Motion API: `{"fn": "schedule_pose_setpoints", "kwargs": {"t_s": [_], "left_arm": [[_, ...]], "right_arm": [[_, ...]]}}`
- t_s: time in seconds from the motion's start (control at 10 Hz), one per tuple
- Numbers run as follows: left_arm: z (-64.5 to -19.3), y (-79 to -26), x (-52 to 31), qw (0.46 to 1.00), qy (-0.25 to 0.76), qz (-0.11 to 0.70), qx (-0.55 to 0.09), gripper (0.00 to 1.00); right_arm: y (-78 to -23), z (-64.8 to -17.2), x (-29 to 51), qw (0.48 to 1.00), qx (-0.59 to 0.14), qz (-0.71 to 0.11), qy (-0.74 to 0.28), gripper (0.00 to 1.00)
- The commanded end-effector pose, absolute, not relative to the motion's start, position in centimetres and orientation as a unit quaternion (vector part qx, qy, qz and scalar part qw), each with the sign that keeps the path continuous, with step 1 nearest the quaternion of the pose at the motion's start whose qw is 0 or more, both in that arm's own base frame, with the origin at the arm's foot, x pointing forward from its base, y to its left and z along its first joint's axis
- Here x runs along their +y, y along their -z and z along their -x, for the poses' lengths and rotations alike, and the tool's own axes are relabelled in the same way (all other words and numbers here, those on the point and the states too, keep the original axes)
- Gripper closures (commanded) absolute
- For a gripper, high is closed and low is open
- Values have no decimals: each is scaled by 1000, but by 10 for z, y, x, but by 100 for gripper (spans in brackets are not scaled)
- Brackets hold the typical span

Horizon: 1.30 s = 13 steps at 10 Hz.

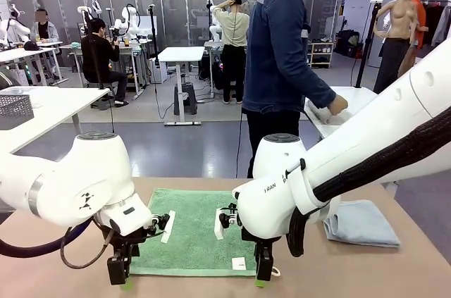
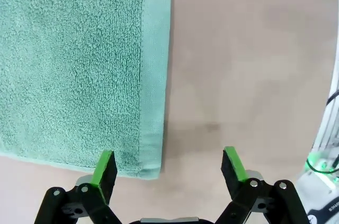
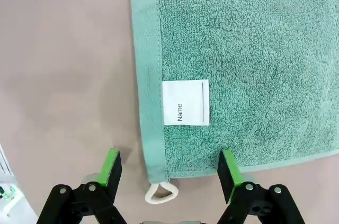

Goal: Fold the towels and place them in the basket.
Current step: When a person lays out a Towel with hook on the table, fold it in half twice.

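The light green towel (image 1: 194,231) lies spread flat in the middle of the table. My left gripper (image 1: 120,275) hangs open over its near left corner. In the left wrist view the left gripper (image 2: 169,168) straddles that corner of the green towel (image 2: 74,60), one finger over cloth and one over bare table. My right gripper (image 1: 264,273) is open over the near right corner. The right wrist view has the right gripper (image 3: 169,171) around the hem of the green towel (image 3: 249,49), beside a white name label (image 3: 185,102) and a hanging loop (image 3: 159,192). The pale blue-grey towel (image 1: 359,222) lies folded at the right. A dark mesh basket (image 1: 14,109) stands on a white side table at far left.
A person in a dark blue jacket (image 1: 282,51) stands beyond the far edge, with a hand (image 1: 338,106) on a white table to the right. Bare brown tabletop (image 1: 70,270) surrounds the green towel.
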<state>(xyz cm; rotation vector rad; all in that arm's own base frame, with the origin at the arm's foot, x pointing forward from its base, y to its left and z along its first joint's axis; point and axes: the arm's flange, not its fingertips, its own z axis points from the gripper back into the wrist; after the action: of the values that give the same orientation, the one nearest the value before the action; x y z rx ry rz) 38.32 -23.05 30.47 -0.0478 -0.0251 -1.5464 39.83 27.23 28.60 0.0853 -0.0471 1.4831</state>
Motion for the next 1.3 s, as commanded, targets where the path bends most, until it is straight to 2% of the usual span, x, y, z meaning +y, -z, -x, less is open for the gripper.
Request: {"fn": "schedule_pose_setpoints", "kwargs": {"t_s": [0.0,0.4,0.6,0.9,1.0,1.1,1.2], "left_arm": [[-382,-306,-229,715,699,20,-15,0],[-391,-298,-230,718,696,23,-12,0],[-396,-289,-230,709,705,-8,-25,0],[-395,-286,-229,707,706,-11,-30,0],[-396,-286,-229,709,705,-10,-33,13],[-395,-287,-230,707,706,-10,-32,31],[-395,-288,-229,707,706,-8,-32,60]], "right_arm": [[-282,-401,279,741,-22,-29,-670,9],[-280,-401,280,741,-22,-32,-670,9],[-282,-401,277,742,-21,-29,-669,9],[-282,-401,280,742,-19,-31,-670,9],[-280,-403,280,744,-17,-31,-667,9],[-281,-402,279,746,-15,-32,-665,9],[-281,-401,280,746,-14,-32,-665,22]]}}
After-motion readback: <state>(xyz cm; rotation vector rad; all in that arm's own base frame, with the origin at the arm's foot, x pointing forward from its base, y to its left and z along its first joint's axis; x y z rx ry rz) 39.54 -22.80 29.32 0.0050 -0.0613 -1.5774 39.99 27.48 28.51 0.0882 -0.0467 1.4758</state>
